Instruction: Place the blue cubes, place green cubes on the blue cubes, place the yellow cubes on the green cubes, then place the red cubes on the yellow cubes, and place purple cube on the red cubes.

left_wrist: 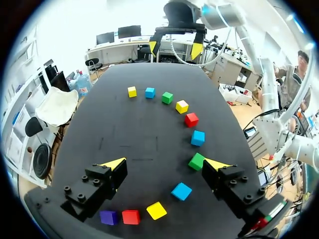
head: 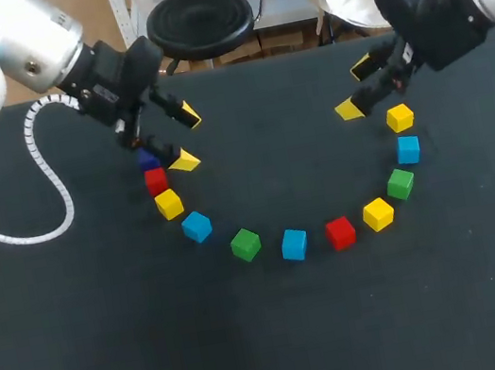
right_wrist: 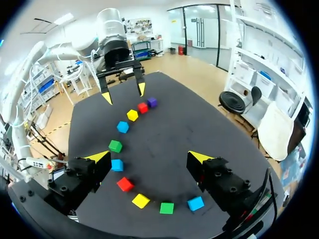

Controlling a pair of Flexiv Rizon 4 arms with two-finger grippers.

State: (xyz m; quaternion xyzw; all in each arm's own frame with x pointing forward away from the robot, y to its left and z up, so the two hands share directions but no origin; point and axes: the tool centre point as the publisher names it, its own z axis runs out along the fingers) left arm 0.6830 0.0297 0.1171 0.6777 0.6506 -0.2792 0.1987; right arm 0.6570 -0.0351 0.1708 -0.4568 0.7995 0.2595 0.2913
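Several cubes lie in a U-shaped arc on the black table (head: 274, 334). From the left end it runs purple cube (head: 147, 161), red (head: 156, 180), yellow (head: 168, 203), blue (head: 196, 226), green (head: 245, 244), blue (head: 294, 244), red (head: 339, 232), yellow (head: 378, 214), green (head: 401, 183), blue (head: 407, 149), yellow (head: 400, 118). My left gripper (head: 186, 136) hovers open just right of the purple cube, which its finger partly hides. My right gripper (head: 355, 87) hangs open above and left of the end yellow cube. Both the left gripper (left_wrist: 164, 164) and the right gripper (right_wrist: 148, 157) hold nothing in their wrist views.
All cubes stand apart, none stacked. Bare tabletop lies inside the arc (head: 274, 171) and along the front. A round black stool (head: 199, 21) stands just behind the table's far edge.
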